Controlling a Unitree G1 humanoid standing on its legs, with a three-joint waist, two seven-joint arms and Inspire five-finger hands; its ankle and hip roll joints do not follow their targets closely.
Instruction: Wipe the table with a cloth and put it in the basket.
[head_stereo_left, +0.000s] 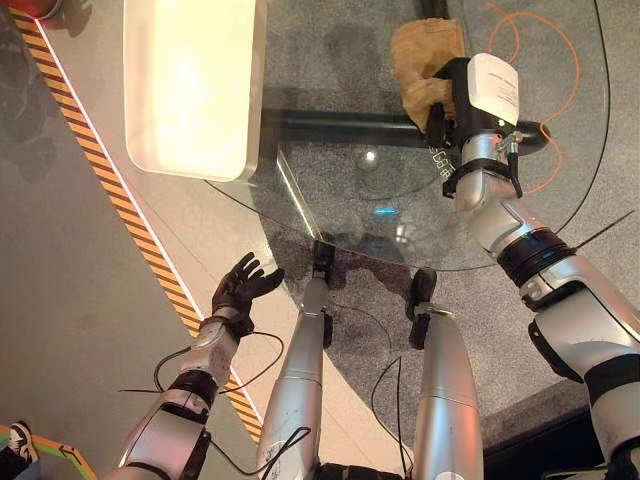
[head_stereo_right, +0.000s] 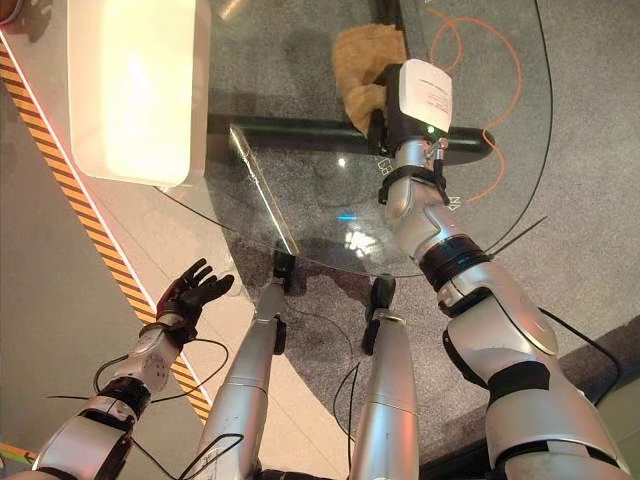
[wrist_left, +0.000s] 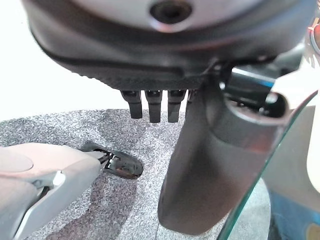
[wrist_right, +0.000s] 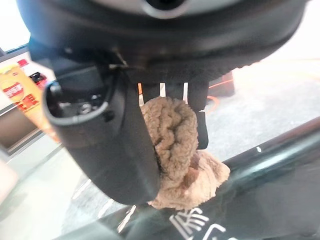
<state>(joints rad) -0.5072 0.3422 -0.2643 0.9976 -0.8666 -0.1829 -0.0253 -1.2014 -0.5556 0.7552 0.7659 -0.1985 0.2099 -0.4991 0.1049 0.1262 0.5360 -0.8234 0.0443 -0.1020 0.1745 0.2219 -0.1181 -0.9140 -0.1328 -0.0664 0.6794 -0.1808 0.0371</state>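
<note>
While the right hand (head_stereo_left: 445, 100) reaches out over the round glass surface (head_stereo_left: 330, 190), it's got the tan fluffy cloth (head_stereo_left: 422, 60) bunched up in its grip. You can see it best from the right wrist view, where the thumb (wrist_right: 115, 150) and fingers (wrist_right: 200, 125) are curled round the cloth (wrist_right: 175, 150), with a wad of it hanging out below, over the glass. From the head views the cloth sits on the far part of the glass, just past a dark bar (head_stereo_left: 340, 128) that shows through the glass.

Left hand (head_stereo_left: 243, 287) is doing nothing much: it hangs off to the side, below the near edge of the glass, out over the floor near the orange and black striped tape (head_stereo_left: 120, 200). Its fingers are spread and relaxed, holding nothing. In the left wrist view its fingers (wrist_left: 152, 105) point out straight over the grey speckled floor (wrist_left: 60, 130).

Off to the left on the glass there's a pale rectangular tray-looking thing (head_stereo_left: 190, 80), so washed out by the light that I can't tell what's in it. An orange cable (head_stereo_left: 560, 60) loops on the glass past the right hand.
</note>
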